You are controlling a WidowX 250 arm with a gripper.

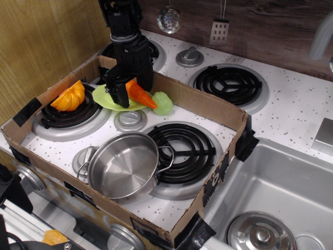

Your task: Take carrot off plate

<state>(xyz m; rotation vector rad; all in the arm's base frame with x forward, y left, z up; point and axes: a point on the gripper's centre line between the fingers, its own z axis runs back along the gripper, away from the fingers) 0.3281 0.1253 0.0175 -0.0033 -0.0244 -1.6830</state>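
Black gripper (126, 89) is down over the carrot (141, 94) at the far left of the stove top, inside the cardboard tray (200, 99), near its back wall. Fingers straddle the carrot's thick end; the contact pts are hidden by the gripper body, so can't tell if they're open or closed onto it, or if it's clamped. Carrot lies on the lime-green plate (102, 94), tip pointing right toward the pale green lettuce lump (163, 103), which sits touching the plate's right edge. Plate rests partly on the back-left burner w/ the orange pumpkin wedge (69, 96) just to its left, near the tray's left wall. Steel pot (125, 164) stands toward the front edge, empty, well apart from the plate. Sink (270, 192) at the front right corner, outside the tray.
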